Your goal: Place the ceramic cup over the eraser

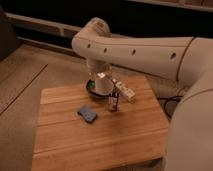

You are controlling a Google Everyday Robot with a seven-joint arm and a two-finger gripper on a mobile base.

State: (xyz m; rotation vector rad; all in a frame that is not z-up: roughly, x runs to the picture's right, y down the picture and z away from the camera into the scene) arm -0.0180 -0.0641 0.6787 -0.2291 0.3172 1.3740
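Gripper (102, 76) was clamped on small plain white ceramic cup (104, 86), just behind small dark upright eraser block (113, 101). Held raised, prob. to clear the block's top. Dark green bowl (90, 88) sat behind-left.

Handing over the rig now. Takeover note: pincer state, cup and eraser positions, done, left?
Pincer: shut on the small white handleless ceramic cup, at the back of the wooden table.
Small dark upright eraser block: standing uncovered near mid-table.
Cup: held by the dark green bowl, just up-left of the eraser in view.
Done: cup grasped, close to eraser.
Left: centre cup over eraser, lower, release.
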